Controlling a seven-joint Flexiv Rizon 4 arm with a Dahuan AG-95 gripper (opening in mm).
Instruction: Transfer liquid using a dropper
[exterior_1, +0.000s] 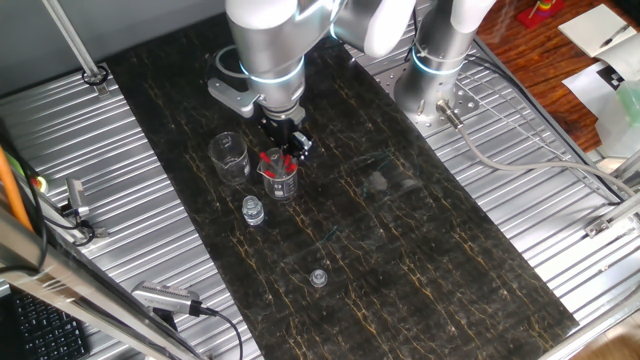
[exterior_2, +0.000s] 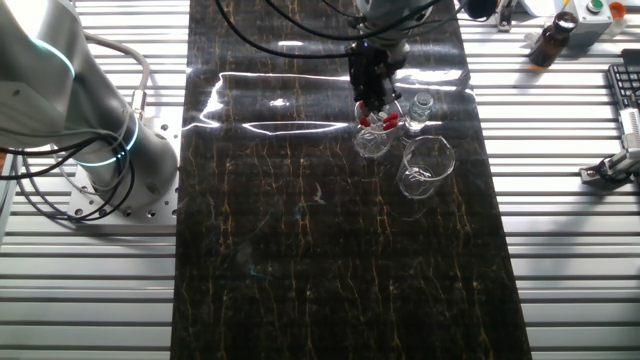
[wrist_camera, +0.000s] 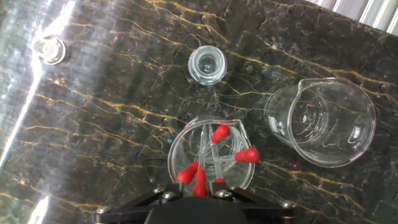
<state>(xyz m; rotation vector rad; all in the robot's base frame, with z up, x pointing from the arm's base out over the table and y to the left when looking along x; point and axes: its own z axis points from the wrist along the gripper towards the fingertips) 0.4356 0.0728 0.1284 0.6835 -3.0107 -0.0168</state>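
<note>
Several droppers with red bulbs stand in a small glass beaker (wrist_camera: 178, 148), also seen in the fixed views (exterior_1: 281, 183) (exterior_2: 372, 140). My gripper (wrist_camera: 197, 188) hangs straight over this beaker (exterior_1: 285, 152) (exterior_2: 374, 108). One dropper's red bulb (wrist_camera: 200, 182) pokes up between my fingers, with a small gap showing on each side, so the gripper looks open around it. Other bulbs (wrist_camera: 219, 133) (wrist_camera: 247, 155) lean against the beaker's rim.
A larger empty beaker (wrist_camera: 323, 121) (exterior_1: 230, 157) (exterior_2: 425, 165) stands beside the small one. A small open clear vial (wrist_camera: 207, 64) (exterior_1: 253, 211) (exterior_2: 420, 110) is close by. Its loose cap (wrist_camera: 50, 50) (exterior_1: 318, 277) lies further off on the dark marble mat.
</note>
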